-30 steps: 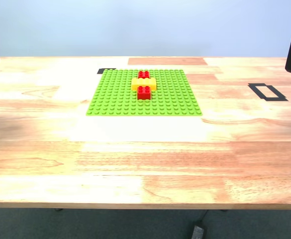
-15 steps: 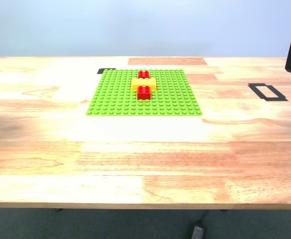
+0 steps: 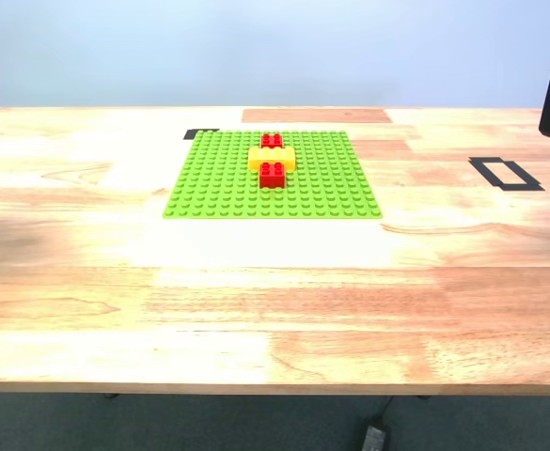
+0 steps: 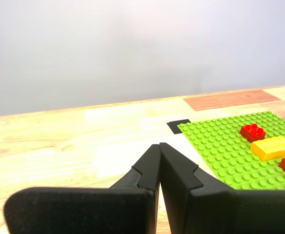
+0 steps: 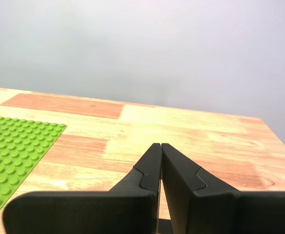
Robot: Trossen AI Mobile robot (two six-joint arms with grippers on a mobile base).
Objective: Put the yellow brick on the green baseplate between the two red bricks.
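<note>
both grippers sit pressed together with nothing between their jaws: my first gripper [image 4: 160,146] over bare wooden table [image 3: 275,301], my second gripper [image 5: 161,146] likewise; further out lies the green baseplate [image 3: 218,183]; on it the near red brick [image 3: 273,174] touches the yellow brick [image 3: 272,158], which sits crosswise between it and the far red brick [image 3: 272,141]; a black tape rectangle [image 3: 506,174] marks the table at the exterior view's right

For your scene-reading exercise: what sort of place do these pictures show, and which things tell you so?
Probably a robot test bench: a bare wooden table, black tape marks, and a green baseplate with toy bricks.
</note>
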